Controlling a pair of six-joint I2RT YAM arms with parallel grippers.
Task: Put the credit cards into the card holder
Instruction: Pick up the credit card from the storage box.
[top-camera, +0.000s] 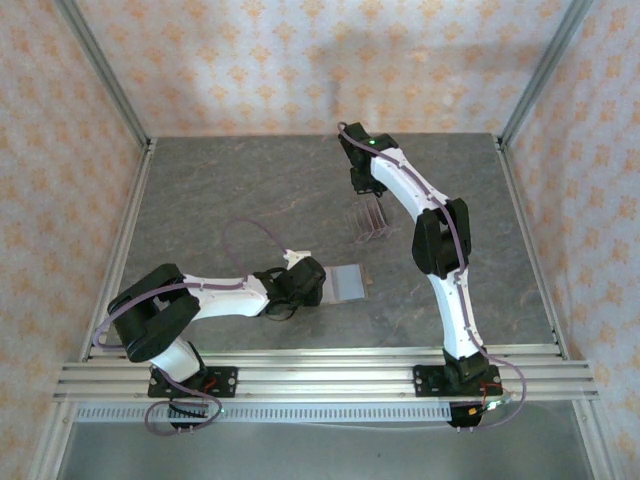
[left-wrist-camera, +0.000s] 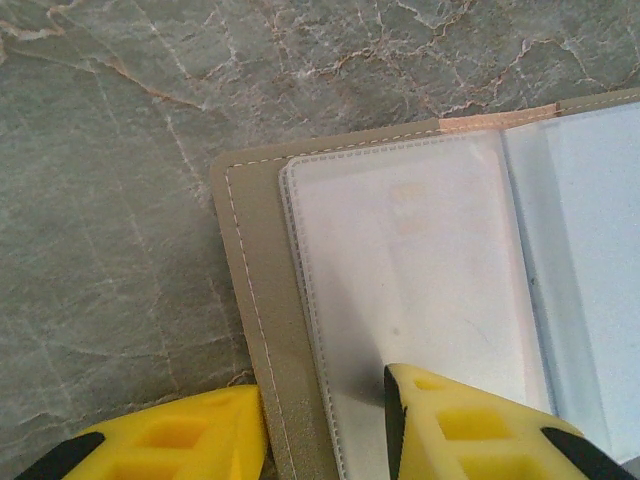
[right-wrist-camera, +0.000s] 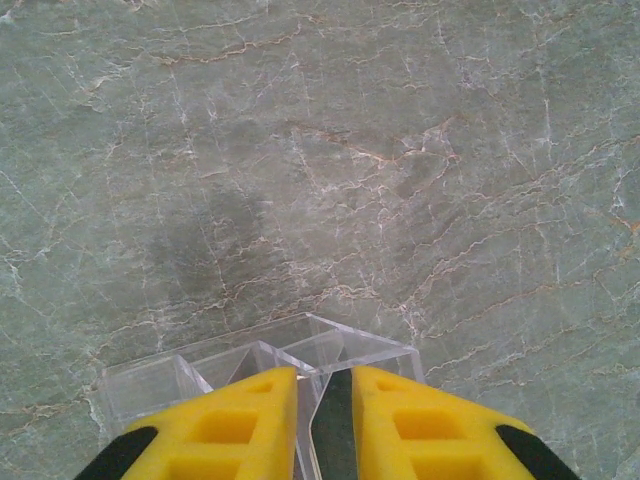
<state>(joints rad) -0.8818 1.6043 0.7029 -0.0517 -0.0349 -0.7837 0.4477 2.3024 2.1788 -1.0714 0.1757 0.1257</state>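
The holder (top-camera: 347, 283) lies open and flat, grey sleeves up, tan border showing. The left gripper (left-wrist-camera: 322, 400) sits at its left edge with its fingers apart, one over the sleeve and one out over the stone; I can't tell whether it is pressing down. Beyond the holder, further from the arm bases, stands a clear rack (right-wrist-camera: 260, 360). The right gripper (right-wrist-camera: 325, 385) is over it, fingers part open and no card held between them.

A credit card would be light, stiff and slick. I'd say a pinch across its faces near one short end suits it, leaving the other end free to slide into a sleeve. The sleeves look like soft, glossy film and the holder could skid, so holding down its left edge seems sensible.

The table (top-camera: 220, 200) is grey, veined stone, smooth and hard. Papered walls (top-camera: 300, 60) with a pale orange pattern rise behind and to both sides of the holder, with metal rails (top-camera: 320, 375) along the near edge.
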